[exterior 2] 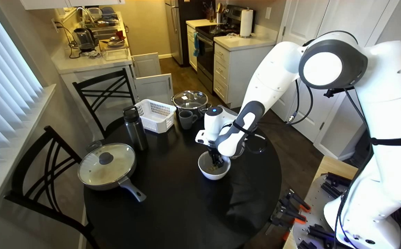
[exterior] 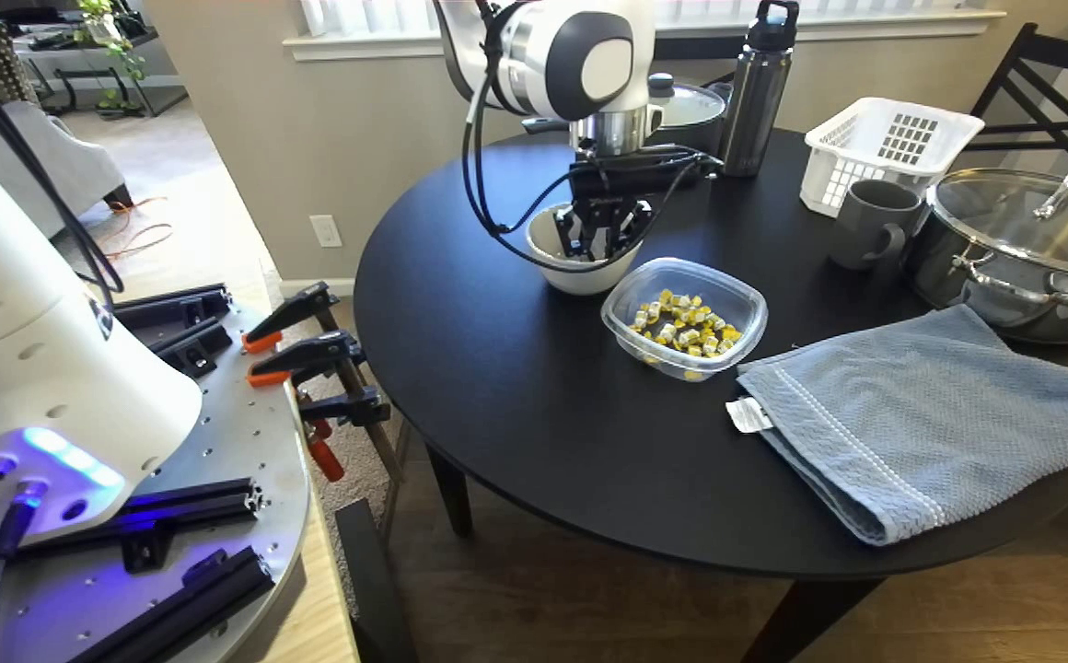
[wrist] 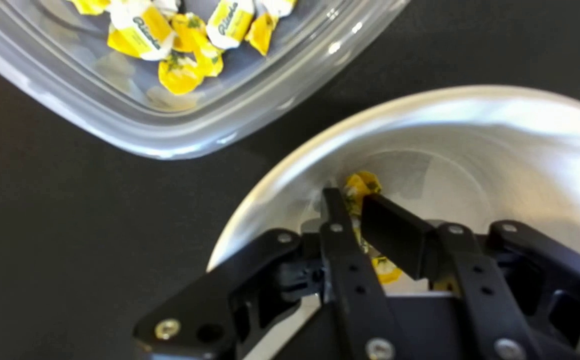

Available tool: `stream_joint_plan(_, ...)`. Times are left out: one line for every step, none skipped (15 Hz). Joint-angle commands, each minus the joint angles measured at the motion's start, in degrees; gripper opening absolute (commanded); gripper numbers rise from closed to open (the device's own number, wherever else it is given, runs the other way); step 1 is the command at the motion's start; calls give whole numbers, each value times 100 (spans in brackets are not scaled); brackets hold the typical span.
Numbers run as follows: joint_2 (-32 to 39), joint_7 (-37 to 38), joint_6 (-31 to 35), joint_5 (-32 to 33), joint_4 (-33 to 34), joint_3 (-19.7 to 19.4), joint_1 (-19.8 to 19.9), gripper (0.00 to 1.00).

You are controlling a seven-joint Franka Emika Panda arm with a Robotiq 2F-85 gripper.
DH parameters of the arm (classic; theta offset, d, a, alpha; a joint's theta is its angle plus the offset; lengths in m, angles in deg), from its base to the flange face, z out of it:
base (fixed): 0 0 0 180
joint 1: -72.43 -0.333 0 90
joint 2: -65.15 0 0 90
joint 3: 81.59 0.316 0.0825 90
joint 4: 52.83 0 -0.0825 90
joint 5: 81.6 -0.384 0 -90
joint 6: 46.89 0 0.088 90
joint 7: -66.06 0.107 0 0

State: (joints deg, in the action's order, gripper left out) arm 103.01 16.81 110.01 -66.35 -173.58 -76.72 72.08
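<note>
Gripper point(wrist: 351, 197): black and two-fingered, pointing down inside a white bowl point(wrist: 470, 93). Its jaws stand narrowly apart with a wrapped sweet point(wrist: 363, 184) between them; whether they press on it, I cannot tell.
Lie of the sweet: directly between the fingers in the wrist view. Yellow wrapper shows at the fingertips point(wrist: 332, 199) and again nearer the palm, so its long axis seems to run along the gap, crosswise to the closing direction. The middle is mostly hidden, and both yellow ends may not belong to one sweet.
Place in the bowl: low down, towards the wall on the side of the plastic tub point(wrist: 170, 149).
Nearest arm: the only one here, a white arm point(exterior 2: 273, 77) reaching over the dark round table point(exterior: 497, 387).
Tub: clear, just beside the bowl but not touching it, holding yellow and white sweets point(wrist: 142, 32).
Brand: "Ricola" reads on two wrappers in the tub; no name is legible on the sweet between the fingers.
Towel tag point(exterior: 748, 415): white, at the edge of a blue-grey towel point(exterior: 948, 414), its print too small to read.
Steel bottle point(exterior: 760, 87): any lettering is too faint to make out.
</note>
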Motion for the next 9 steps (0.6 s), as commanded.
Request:
stream_joint_plan(60,203,38,151,-52,-54,-16,4)
stream_joint_plan(37,194,47,148,-81,-48,-6,2)
stream_joint_plan(-1,193,51,149,-119,-52,0,0)
stream_joint_plan(-48,185,57,149,-177,-54,15,0)
stream_joint_plan(-73,182,66,152,-211,-58,23,1)
stream_joint_plan(-96,193,83,168,-241,-80,16,1)
stream_joint_plan(-106,199,77,168,-255,-90,16,1)
stream_joint_plan(-125,203,81,173,-283,-104,16,1)
stream_joint_plan(-146,201,78,164,-310,-100,26,1)
